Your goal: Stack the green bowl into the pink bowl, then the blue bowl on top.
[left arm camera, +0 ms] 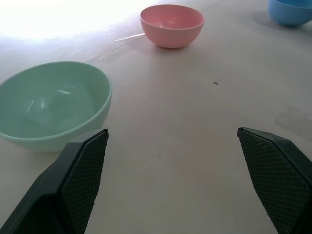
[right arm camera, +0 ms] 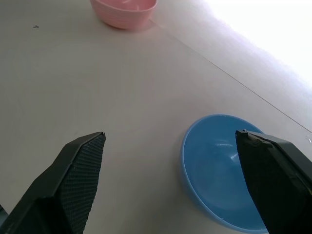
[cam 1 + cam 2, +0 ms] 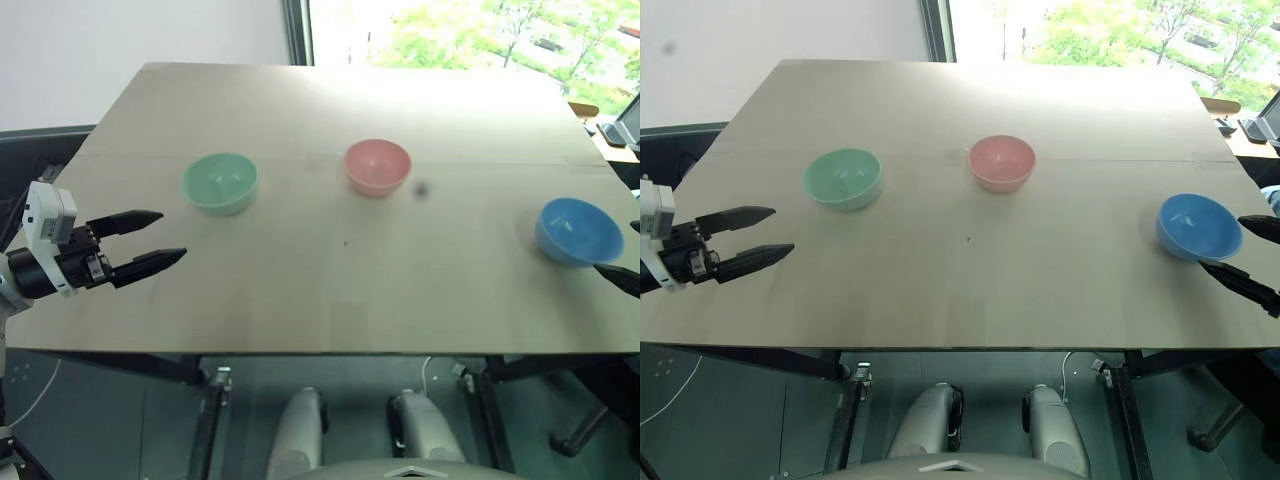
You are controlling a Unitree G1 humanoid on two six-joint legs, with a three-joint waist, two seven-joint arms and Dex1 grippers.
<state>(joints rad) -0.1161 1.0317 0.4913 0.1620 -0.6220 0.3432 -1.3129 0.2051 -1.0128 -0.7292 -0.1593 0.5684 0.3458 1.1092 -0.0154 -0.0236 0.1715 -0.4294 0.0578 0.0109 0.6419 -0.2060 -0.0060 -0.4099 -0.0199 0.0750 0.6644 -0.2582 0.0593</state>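
Fingers on both arms stand spread wide with nothing between them: the left gripper (image 3: 160, 238) hangs over the near left part of the table (image 3: 330, 300), and the right gripper (image 3: 1252, 256) over the near right edge, its black tips just beside the blue bowl (image 3: 1198, 227) without gripping it.

By the look of it nothing has been stacked yet, so the first step is in hand: getting hold of the green bowl (image 3: 220, 182). It sits upright and empty, a little beyond the left gripper and slightly inward from it. I'd say the next move calls for that arm to reach forward, bring one finger inside the rim and one outside, then close and lift.

Farther along the same row, the pink bowl (image 3: 377, 166) stands near the middle of the table, well apart from the green one and from the blue one at the right. All three are upright and open, so the pink one is ready to receive.

Little stands in the way: the tabletop between green and pink is bare apart from a tiny dark speck (image 3: 346, 241). Beyond the far edge is a window (image 3: 470, 30) with trees outside.
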